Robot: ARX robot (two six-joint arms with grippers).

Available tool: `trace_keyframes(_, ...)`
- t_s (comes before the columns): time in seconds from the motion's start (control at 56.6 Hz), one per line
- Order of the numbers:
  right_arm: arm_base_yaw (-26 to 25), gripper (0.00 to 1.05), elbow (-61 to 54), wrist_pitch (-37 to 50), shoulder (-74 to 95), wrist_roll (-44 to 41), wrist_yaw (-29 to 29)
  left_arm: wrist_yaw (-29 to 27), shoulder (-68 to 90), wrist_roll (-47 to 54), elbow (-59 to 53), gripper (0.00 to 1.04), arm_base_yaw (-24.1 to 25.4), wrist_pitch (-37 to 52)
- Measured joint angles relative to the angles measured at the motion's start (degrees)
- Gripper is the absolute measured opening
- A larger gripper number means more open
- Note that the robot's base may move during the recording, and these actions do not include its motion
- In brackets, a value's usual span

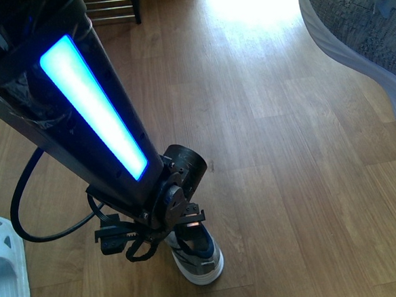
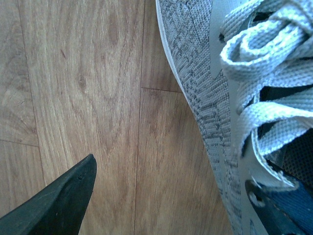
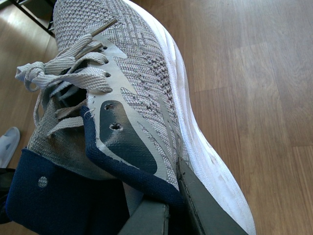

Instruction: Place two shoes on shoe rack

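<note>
One grey knit sneaker [image 1: 200, 256] stands on the wood floor low in the front view. My left gripper [image 1: 153, 234] hangs open partly over its ankle opening; in the left wrist view one black finger [image 2: 61, 200] is over bare floor beside that sneaker [image 2: 205, 98], and the other finger is hidden. A second grey knit sneaker [image 3: 142, 83] is lifted off the floor, with my right gripper [image 3: 171, 208] shut on its navy collar, one finger inside and one outside. That sneaker [image 1: 362, 21] fills the front view's upper right corner. The shoe rack [image 1: 110, 6] shows its chrome bars at the far edge.
A pale blue slide [image 1: 4, 271] lies on the floor at the near left, also visible as the slide [image 3: 7, 144] in the right wrist view. My left arm [image 1: 90, 108] with its lit blue strip crosses the left half. Wood floor [image 1: 273, 150] stretches between the sneakers.
</note>
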Motion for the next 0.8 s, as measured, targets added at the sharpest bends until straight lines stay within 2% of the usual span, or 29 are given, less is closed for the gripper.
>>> trace_keyframes(0.071, 0.0, 0.01, 0.0, 0.0, -0.02, 0.0, 0.0, -0.52, 0.59, -0.02, 0.81, 0.9, -0.13, -0.48)
trace_keyframes(0.283, 0.0, 0.01, 0.0, 0.02, 0.0, 0.0, 0.02, -0.9, 1.25, 0.42, 1.99, 0.63, -0.37, -0.96)
trace_keyframes(0.318, 0.0, 0.01, 0.0, 0.0, 0.0, 0.0, 0.02, -1.01, 1.33, 0.5, 1.99, 0.54, -0.39, -1.03)
trace_keyframes(0.583, 0.0, 0.01, 0.0, 0.0, 0.0, 0.0, 0.0, -1.75, 1.36, 0.57, 1.6, 0.19, -0.39, -0.61)
trace_keyframes(0.69, 0.0, 0.01, 0.0, 0.0, 0.0, 0.0, 0.02, -2.89, 1.05, 0.5, 0.28, 0.01, -0.35, 0.52)
trace_keyframes(0.796, 0.0, 0.01, 0.0, 0.0, 0.0, 0.0, 0.0, -2.95, 0.33, 0.57, -1.07, 0.02, -0.13, 1.68)
